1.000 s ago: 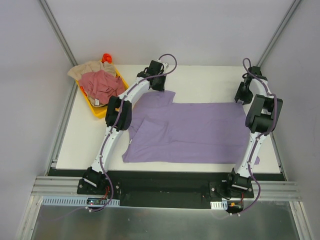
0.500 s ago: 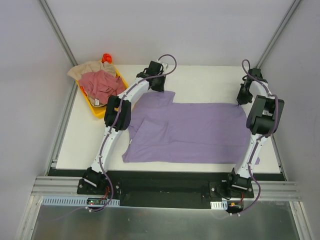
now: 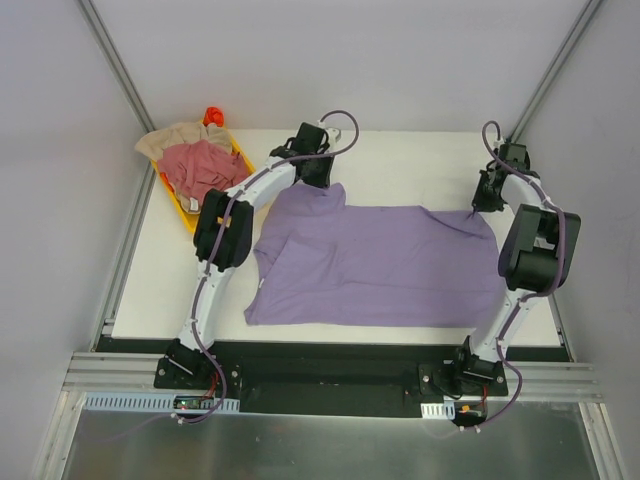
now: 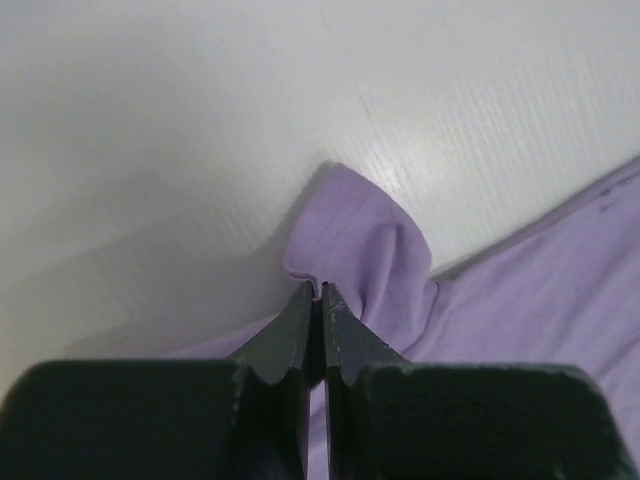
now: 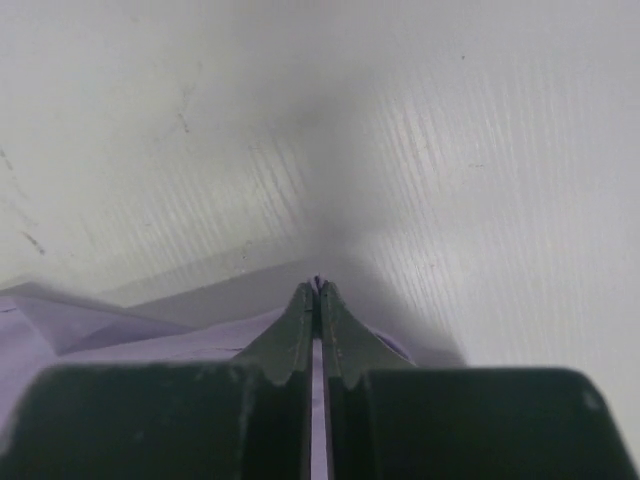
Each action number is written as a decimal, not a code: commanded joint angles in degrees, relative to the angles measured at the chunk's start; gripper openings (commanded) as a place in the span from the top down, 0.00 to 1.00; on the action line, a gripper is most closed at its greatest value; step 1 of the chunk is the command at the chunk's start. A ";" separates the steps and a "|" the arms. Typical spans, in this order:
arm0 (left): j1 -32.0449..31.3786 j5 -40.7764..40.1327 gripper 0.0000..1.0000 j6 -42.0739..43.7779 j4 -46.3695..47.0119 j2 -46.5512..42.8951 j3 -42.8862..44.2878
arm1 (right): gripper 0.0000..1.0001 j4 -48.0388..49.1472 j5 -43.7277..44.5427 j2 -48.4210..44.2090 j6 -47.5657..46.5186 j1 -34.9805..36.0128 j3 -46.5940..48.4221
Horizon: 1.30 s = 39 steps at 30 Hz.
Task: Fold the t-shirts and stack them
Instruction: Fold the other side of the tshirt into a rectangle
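lavender t-shirt (image 3: 375, 265): spread flat across the middle of the table (image 3: 420, 160), plain purple, lightly creased.
handling: likely soft, light, limp; you should pinch its far corners.
left gripper (image 4: 318, 292): clamped on a raised fold at the shirt's far left corner.
right gripper (image 5: 317, 288): pinched closed on the far right corner.

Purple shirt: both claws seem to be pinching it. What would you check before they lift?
1. Left gripper shut on purple shirt, far corner: ok.
2. Right gripper shut on the other far corner: ok, cloth tents up to it.
3. Shirt flat: not ok, its left part is doubled over.
4. Near right corner free: cannot tell, right arm hides it.
5. Pink shirt and beige shirt apart, on tray: ok.
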 commanded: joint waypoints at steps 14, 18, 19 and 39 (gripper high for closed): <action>-7.02 -12.93 1.00 0.03 5.79 -24.61 -26.79 | 0.99 3.40 -1.11 -17.22 0.11 -0.03 -12.23; -7.47 -13.56 1.00 -2.25 7.54 -29.18 -32.86 | 0.99 3.32 -1.55 -19.42 0.55 -0.03 -14.60; -7.64 -13.56 1.00 -2.52 7.90 -30.76 -34.70 | 0.99 3.32 -1.55 -20.12 0.55 -0.12 -15.05; -11.07 -17.68 1.00 -5.07 10.80 -49.05 -54.75 | 0.99 0.94 -2.34 -30.49 -0.15 -2.84 -22.52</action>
